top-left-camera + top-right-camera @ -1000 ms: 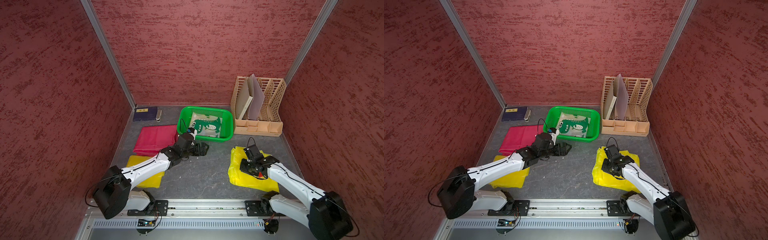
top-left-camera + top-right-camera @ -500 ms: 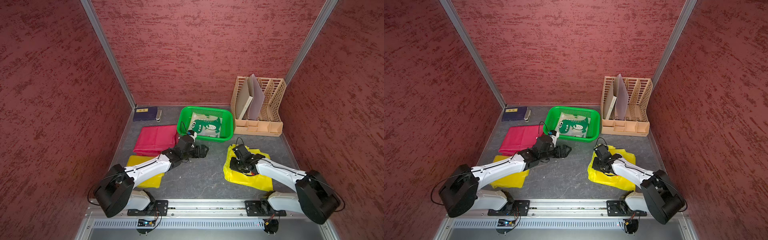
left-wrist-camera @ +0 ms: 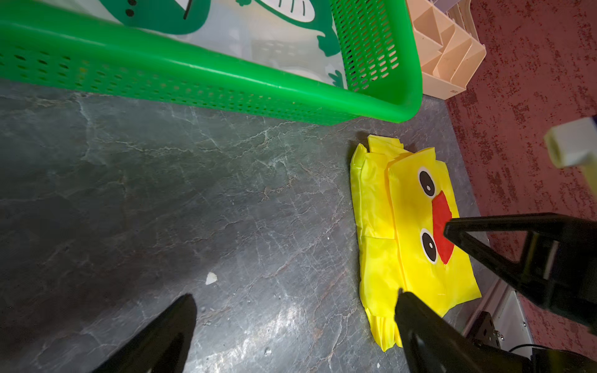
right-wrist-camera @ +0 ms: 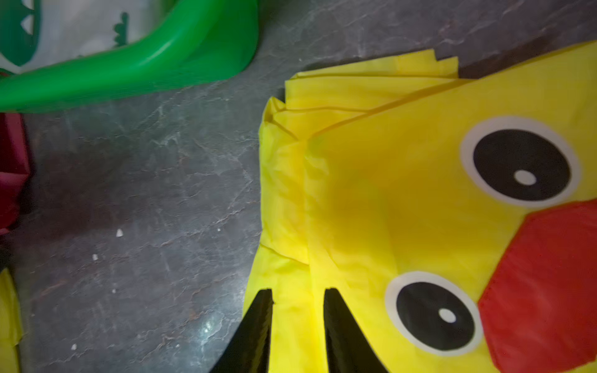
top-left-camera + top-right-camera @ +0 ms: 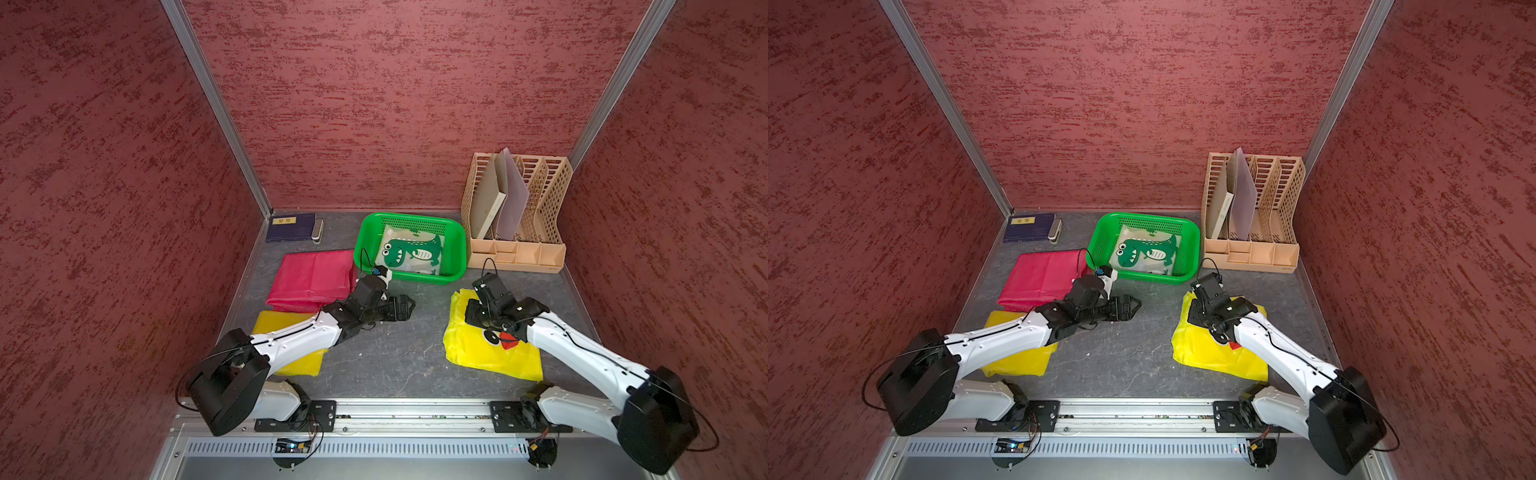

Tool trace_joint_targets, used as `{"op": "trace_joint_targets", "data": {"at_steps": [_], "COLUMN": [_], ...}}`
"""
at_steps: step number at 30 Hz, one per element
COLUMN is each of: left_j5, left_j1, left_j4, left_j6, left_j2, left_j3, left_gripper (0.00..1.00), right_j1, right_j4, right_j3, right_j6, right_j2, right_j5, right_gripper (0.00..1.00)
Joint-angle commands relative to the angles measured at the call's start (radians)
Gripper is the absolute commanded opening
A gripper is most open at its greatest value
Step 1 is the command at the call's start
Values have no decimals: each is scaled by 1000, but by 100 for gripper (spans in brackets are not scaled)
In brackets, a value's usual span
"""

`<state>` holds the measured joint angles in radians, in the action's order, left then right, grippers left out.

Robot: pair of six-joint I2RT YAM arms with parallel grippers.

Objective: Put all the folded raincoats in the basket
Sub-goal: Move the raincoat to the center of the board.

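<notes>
You have 1 raincoat in the basket [image 5: 415, 277] already: the dino raincoat [image 5: 411, 251] lies flat on its mesh floor. The one in play now looks like the duck raincoat [image 5: 490, 353]. It is folded and lies flat on the table [image 5: 374, 353], near the basket's front corner on the rack [image 5: 515, 253] side but not touching it.

Your right gripper [image 4: 298, 290] is low over that raincoat's edge, on the side facing the middle of the table. Its jaws stand a narrow gap apart, with yellow fabric showing between them. From the right wrist view you cannot tell whether the fold is pinched or the fingers only straddle it, so treat the grasp as unconfirmed. Nothing of the raincoat looks lifted.

Your left gripper [image 3: 295, 295] is spread wide and empty. It hangs over bare table in front of the basket, between the red raincoat [image 5: 311, 276] and the duck one.

By my reading this raincoat's move has barely begun. What is left is to secure the edge, lift, carry it over the rim and lay it on the dino one. The red raincoat and the plain yellow raincoat [image 5: 278, 324] (partly under the left arm) also sit outside, should they count too.
</notes>
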<state>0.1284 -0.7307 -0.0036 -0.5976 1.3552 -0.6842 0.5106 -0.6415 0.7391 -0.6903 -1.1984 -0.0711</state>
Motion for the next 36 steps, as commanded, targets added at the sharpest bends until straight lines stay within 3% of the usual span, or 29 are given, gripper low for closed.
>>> {"op": "trace_joint_targets", "data": {"at_steps": [1, 6, 16, 36], "left_j5": [16, 2, -30, -7], "left_j1": [-8, -8, 31, 48], "left_j4": [34, 40, 47, 38], "left_j6": [-9, -19, -50, -48], "left_j2": [-10, -5, -40, -132], "left_j3": [9, 15, 69, 169], "left_gripper": [100, 100, 100, 100], "right_j1": [-29, -30, -7, 321], "right_j4": [42, 163, 232, 366], "right_j3": [-18, -43, -75, 40], "right_j6": [37, 7, -7, -296], "right_j2": [-79, -169, -276, -385], "right_j5": [31, 76, 126, 96], "right_gripper": [29, 26, 26, 26]}}
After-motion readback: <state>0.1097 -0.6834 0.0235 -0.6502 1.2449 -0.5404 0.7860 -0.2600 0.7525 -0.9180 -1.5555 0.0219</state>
